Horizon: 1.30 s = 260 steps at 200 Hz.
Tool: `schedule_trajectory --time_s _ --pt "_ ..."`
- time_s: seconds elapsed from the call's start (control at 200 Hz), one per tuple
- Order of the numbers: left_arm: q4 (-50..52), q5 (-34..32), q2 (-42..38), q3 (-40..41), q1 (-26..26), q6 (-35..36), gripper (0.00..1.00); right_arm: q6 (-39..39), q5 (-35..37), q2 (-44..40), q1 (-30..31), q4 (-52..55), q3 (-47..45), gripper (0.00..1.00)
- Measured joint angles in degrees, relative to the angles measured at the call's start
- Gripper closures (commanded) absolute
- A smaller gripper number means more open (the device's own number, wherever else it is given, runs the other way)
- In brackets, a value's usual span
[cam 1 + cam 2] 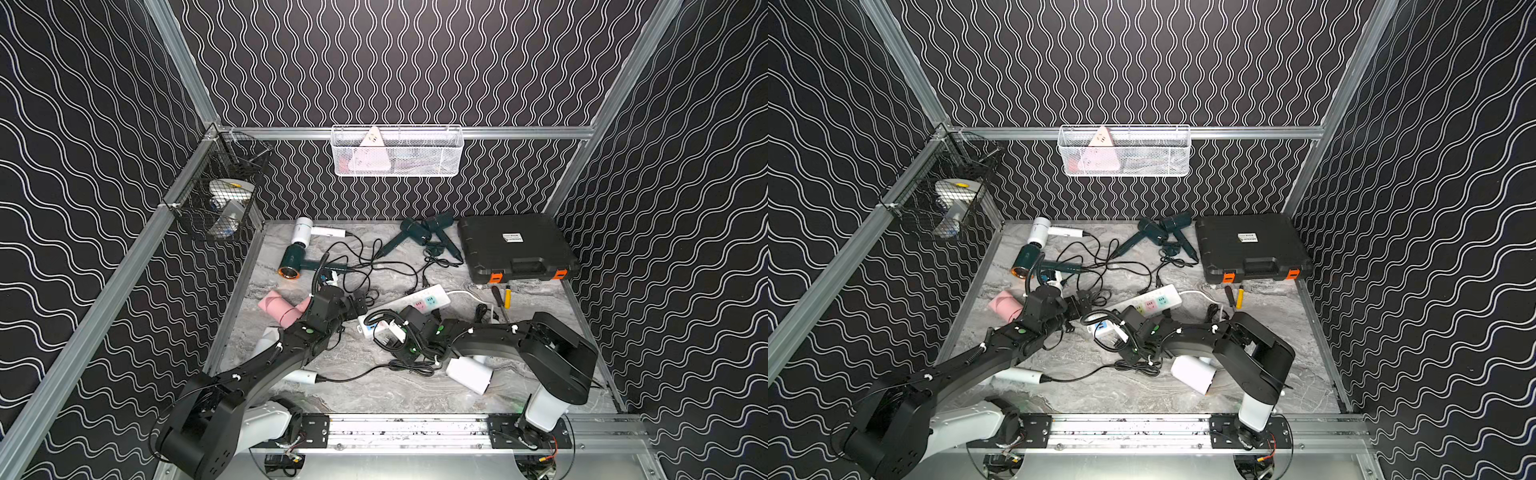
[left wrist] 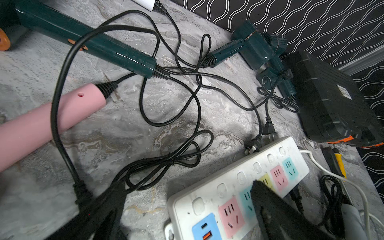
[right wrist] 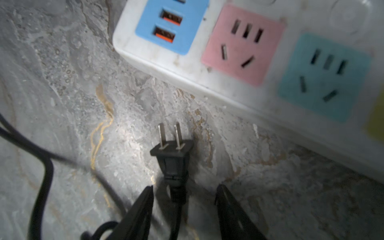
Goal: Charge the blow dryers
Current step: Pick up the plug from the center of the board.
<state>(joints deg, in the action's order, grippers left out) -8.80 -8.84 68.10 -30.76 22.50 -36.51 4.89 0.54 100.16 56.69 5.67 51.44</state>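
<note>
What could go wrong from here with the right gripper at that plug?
1. The right gripper brackets the cord just behind the plug, not the plug body. Gripped there, the prongs may droop and miss a socket.
2. The power strip looks unfixed on the table, so pressing the plug in may slide it.
3. The open left gripper hangs over the strip, so the arms could clash.
</note>
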Motion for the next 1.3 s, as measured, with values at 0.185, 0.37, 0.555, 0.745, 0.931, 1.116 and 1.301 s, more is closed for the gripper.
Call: schedule_trajectory --time_s 0.185,0.37,0.555,0.745,0.931,1.116,1.301 --pt "0.00 0.00 0.02 0.00 -0.04 0.02 0.01 -1.05 0.48 0.20 0.24 -4.63 -1.79 0.49" --pt "0.00 -0.13 -0.59 0.00 -0.04 0.04 0.01 -1.46 0.94 0.90 0.42 -7.85 -2.45 0.54" --pt "0.02 -0.20 -1.16 0.00 -0.04 0.04 0.01 -1.62 1.31 1.40 0.55 -9.16 -2.49 0.65" --pt "0.02 -0.20 -2.10 0.00 -0.04 0.09 0.01 -1.97 1.33 1.38 0.57 -9.84 -2.95 0.81" --pt "0.02 -0.35 -2.51 0.00 -0.04 0.26 0.01 -2.32 1.27 0.24 0.66 -9.53 -3.74 0.90" --pt "0.02 -0.59 -2.75 0.09 -0.04 0.26 0.01 -2.27 1.18 -2.40 0.66 -6.54 -5.01 0.98" --pt "0.00 -0.63 -3.13 0.55 -0.04 0.46 0.01 -1.22 3.52 -5.31 0.66 -5.14 -5.68 1.00"
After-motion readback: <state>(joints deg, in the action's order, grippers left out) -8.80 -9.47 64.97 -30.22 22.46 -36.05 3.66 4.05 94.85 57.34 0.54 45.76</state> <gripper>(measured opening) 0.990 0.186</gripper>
